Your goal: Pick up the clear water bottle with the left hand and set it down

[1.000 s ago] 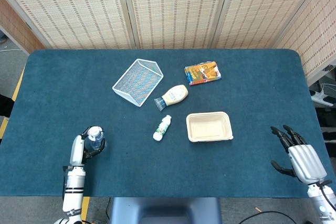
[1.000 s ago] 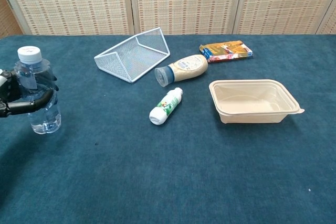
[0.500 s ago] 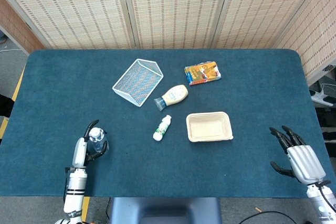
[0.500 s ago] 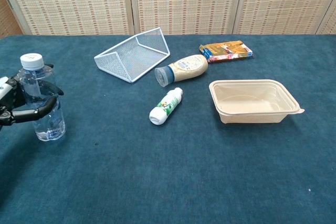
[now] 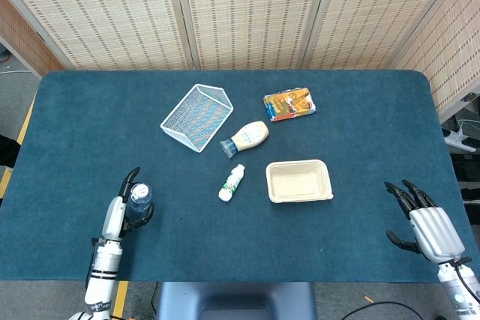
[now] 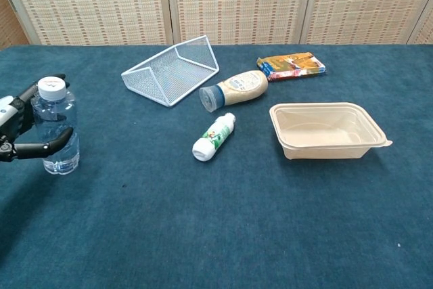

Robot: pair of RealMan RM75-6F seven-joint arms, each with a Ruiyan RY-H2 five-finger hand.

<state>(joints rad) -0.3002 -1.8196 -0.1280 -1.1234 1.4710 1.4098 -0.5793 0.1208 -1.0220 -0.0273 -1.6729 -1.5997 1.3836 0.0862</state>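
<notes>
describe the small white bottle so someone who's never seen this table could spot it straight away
Start at the beige tray in the middle of the blue table. Just left of it lies the small white bottle with a green label, on its side. It is slimmer than the nearby blue-capped sauce bottle.

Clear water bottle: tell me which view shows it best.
The chest view: the clear water bottle shows side-on, upright, white cap to base, with the left hand around it. The head view shows mostly its cap from above.

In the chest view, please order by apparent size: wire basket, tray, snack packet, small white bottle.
1. Wire basket and tray: too alike to rank; the tray is nearer the camera.
2. Snack packet
3. Small white bottle, only slightly smaller, and nearer.
</notes>
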